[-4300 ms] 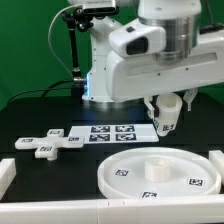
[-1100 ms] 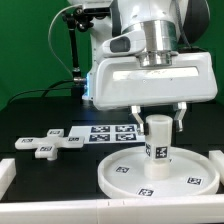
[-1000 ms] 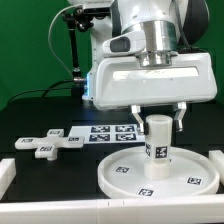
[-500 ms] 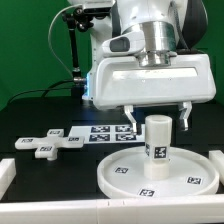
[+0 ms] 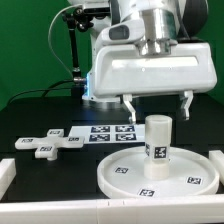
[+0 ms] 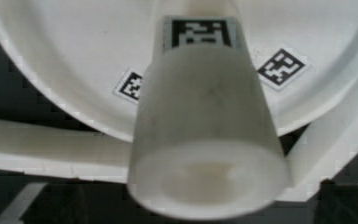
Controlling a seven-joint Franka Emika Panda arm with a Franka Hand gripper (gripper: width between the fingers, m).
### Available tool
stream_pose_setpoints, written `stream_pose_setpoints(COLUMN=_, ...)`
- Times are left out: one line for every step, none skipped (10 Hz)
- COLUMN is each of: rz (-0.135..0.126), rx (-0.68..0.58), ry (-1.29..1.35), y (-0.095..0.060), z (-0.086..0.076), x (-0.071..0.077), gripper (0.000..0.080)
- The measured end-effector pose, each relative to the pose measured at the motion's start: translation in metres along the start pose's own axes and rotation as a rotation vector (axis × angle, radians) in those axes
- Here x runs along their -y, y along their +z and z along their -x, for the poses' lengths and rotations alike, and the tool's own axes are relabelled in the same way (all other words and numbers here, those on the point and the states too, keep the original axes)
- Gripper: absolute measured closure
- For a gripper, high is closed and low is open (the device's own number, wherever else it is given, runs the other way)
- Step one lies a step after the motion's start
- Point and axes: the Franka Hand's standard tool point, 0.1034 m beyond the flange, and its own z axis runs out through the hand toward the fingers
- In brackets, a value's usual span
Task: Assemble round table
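The large rimmed round disc (image 5: 130, 172) lies flat at the front of the black table. The short cylinder leg (image 5: 157, 138) stands upright at its middle, with a tag on its side. My gripper (image 5: 157, 108) is open just above the leg's top. Its two fingers (image 5: 128, 104) hang wide apart on either side and touch nothing. The cross-shaped piece (image 5: 48, 143) lies flat at the exterior view's left. In the wrist view the leg (image 6: 202, 130) points up at the camera, with the disc (image 6: 78, 60) under it. My fingers show faintly at the bottom corners there.
The marker board (image 5: 110, 133) lies behind the disc. A low white wall (image 5: 60, 210) runs along the table's front, with white blocks at the left (image 5: 5, 172) and right (image 5: 216, 160) ends. The robot's base and cables stand at the back.
My gripper brought the leg over the disc and stood it upright at the middle. In the last second the fingers opened off the leg and rose; the leg stays standing.
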Motion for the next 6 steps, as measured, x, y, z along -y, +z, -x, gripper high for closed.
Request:
stream_pose_setpoints(rz=-0.005, rx=0.015, ry=-0.002, y=0.001, z=0.002, x=0.002, gripper=0.0151)
stream_pose_setpoints(rz=-0.005, rx=0.015, ry=-0.002, y=0.001, z=0.002, x=0.002, gripper=0.0151)
stream_pose_setpoints(rz=-0.022, rx=0.073, ry=-0.003, y=0.003, z=0.006, x=0.006, gripper=0.0151)
stream_pose_setpoints(rz=-0.039, rx=0.13, ry=-0.008, y=0.004, z=0.007, x=0.008, gripper=0.0151)
stream_pose_setpoints(rz=-0.05, rx=0.201, ry=-0.006, y=0.008, z=0.012, x=0.002, gripper=0.0151)
stream_pose_setpoints(rz=-0.066, rx=0.271, ry=0.002, y=0.008, z=0.014, x=0.002, gripper=0.0151)
